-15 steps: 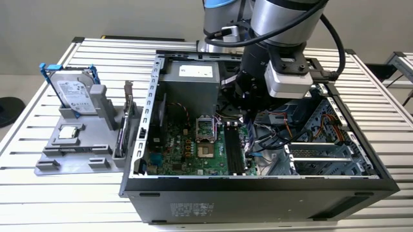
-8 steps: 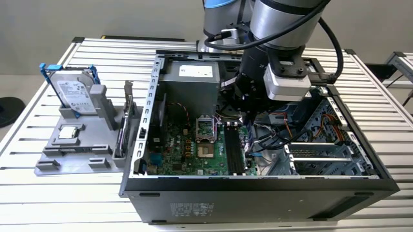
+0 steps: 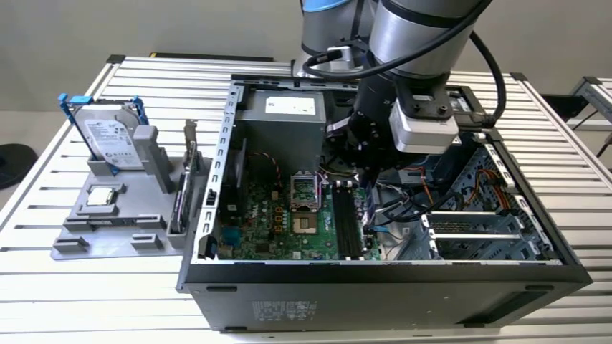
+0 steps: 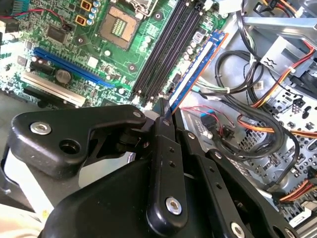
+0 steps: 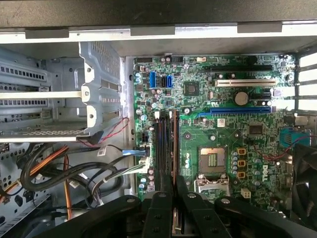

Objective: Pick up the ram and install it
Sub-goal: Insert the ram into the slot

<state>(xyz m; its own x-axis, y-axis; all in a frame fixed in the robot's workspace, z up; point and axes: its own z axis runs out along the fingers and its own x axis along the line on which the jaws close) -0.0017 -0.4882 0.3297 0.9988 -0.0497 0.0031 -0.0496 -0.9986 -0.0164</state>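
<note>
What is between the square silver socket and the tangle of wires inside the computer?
The long black slots on the green board lie between the socket and the wires. This shows in the first wrist view.

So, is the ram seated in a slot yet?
Not yet. The ram stands on edge in the gripper, lined up along the black slots.

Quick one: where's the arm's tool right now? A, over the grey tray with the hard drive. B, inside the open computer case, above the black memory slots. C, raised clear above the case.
B: in the first wrist view the tool sits just over the memory slots on the motherboard, gripping the ram.
</note>
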